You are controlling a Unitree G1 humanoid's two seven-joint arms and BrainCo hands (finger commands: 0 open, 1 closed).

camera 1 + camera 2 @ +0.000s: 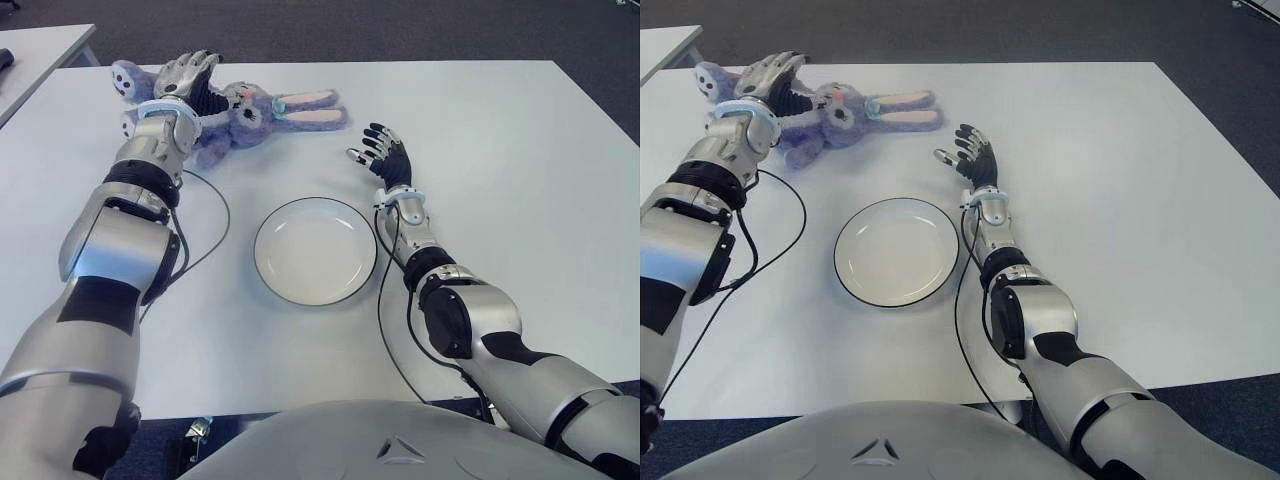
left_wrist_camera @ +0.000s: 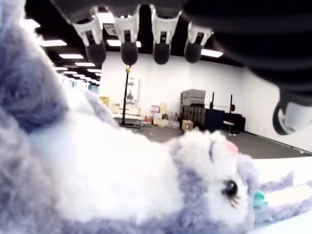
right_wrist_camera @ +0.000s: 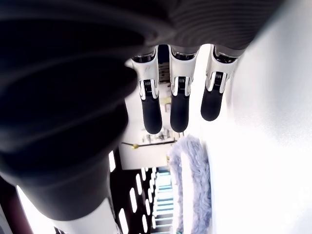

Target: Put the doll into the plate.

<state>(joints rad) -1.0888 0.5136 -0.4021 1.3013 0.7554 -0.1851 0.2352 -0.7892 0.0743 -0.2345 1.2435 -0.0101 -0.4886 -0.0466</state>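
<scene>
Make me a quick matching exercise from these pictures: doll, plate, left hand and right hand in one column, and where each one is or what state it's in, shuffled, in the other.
Things:
1. doll
2. plate
3. left hand
4. right hand

States:
A. open, fingers spread, holding nothing, to the right of the plate and the doll's ears
B. lying on its back at the far left of the table
C. empty, in the middle near the robot
D. over the doll's body, fingers extended, not closed on it

Pairs: 1-B, 2-C, 3-D, 4-A
</scene>
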